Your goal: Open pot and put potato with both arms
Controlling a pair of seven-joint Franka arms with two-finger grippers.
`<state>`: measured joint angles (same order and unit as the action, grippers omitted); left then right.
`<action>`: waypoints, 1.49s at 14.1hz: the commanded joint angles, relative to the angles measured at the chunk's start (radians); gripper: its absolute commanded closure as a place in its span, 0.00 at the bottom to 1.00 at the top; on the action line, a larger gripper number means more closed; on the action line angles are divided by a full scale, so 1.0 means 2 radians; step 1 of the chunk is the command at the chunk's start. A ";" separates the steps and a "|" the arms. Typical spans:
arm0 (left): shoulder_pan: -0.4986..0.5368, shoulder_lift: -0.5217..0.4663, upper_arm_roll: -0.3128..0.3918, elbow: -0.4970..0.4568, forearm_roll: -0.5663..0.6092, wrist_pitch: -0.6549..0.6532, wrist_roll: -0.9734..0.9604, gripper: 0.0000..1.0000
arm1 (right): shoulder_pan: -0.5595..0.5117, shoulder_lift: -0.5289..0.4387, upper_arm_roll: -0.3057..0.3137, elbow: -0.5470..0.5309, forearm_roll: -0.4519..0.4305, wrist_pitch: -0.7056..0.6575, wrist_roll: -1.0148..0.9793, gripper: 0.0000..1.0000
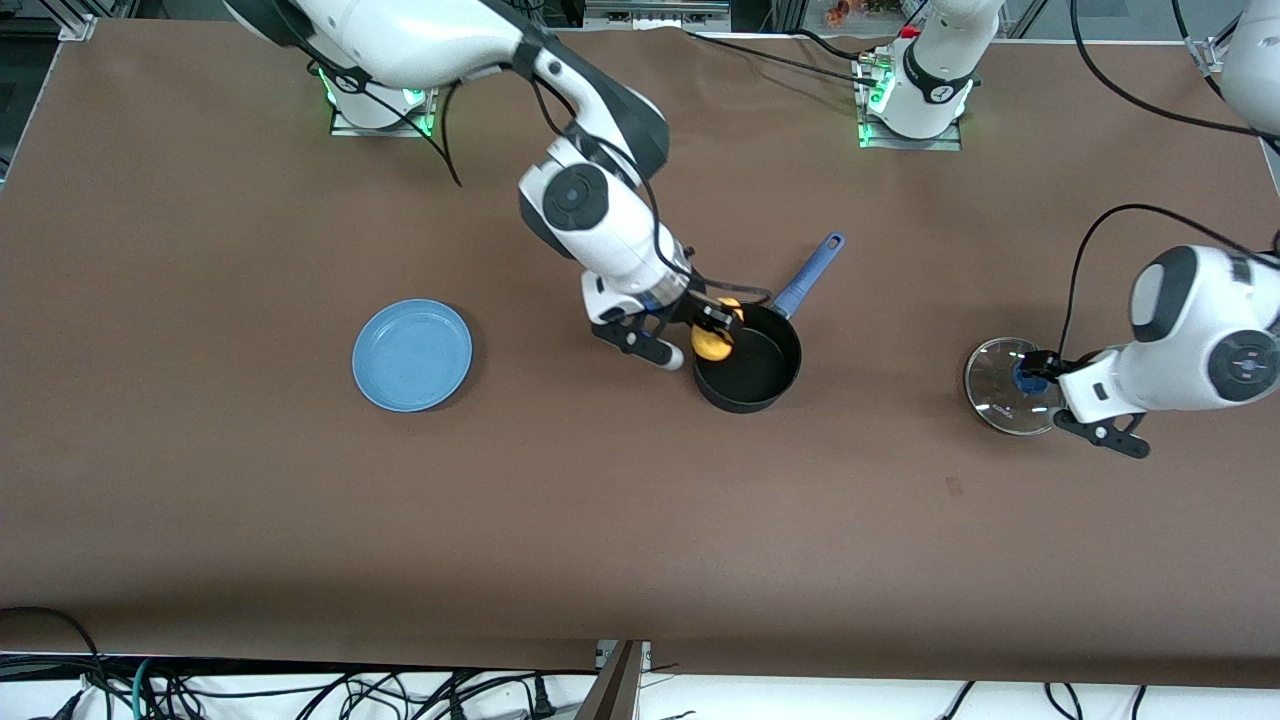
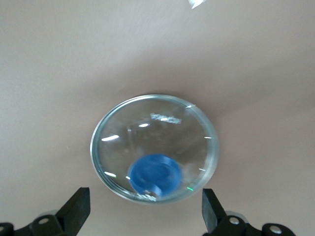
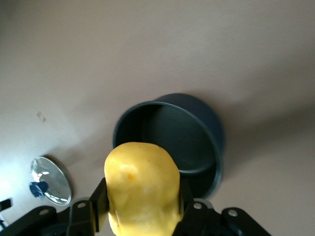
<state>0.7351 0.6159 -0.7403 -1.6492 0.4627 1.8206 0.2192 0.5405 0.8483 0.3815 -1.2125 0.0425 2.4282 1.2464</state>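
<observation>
Holding the potato [image 1: 713, 341] clenched in my right gripper [image 1: 717, 328], I hover over the rim of the open pot [image 1: 748, 368] at frame centre. My left gripper [image 1: 1035, 368], released, hovers above the lid [image 1: 995, 385] on the tabletop [image 1: 640, 520], right of frame.

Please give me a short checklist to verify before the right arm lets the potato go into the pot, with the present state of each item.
1. Pot is uncovered: ok, its inside shows bare.
2. Lid is out of the way: ok, it lies on the table toward the left arm's end.
3. Right gripper holds the potato: ok, jaws shut on it.
4. Potato is over the opening: cannot tell, it hangs at the rim's edge.
5. Left gripper is clear of the pot: ok, it is at the lid, jaws open.
</observation>
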 commanded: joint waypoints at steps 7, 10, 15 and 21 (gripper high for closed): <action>-0.006 -0.111 -0.086 0.074 -0.043 -0.117 -0.017 0.00 | 0.027 0.077 -0.004 0.040 -0.008 0.079 0.003 0.20; -0.064 -0.154 -0.041 0.071 -0.086 -0.143 -0.096 0.00 | 0.024 0.071 -0.016 0.041 -0.019 0.060 -0.006 0.00; -0.226 -0.203 0.169 0.057 -0.186 -0.142 -0.111 0.00 | -0.026 -0.020 -0.018 0.043 -0.036 -0.160 -0.093 0.00; -0.376 -0.263 0.352 -0.026 -0.234 -0.064 -0.111 0.00 | -0.136 -0.164 -0.062 0.017 -0.047 -0.446 -0.345 0.00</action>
<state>0.0519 0.1778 -0.1168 -1.5960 0.0229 1.6248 0.0044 0.3545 0.6300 0.2778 -1.0891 -0.0390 1.6487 0.7188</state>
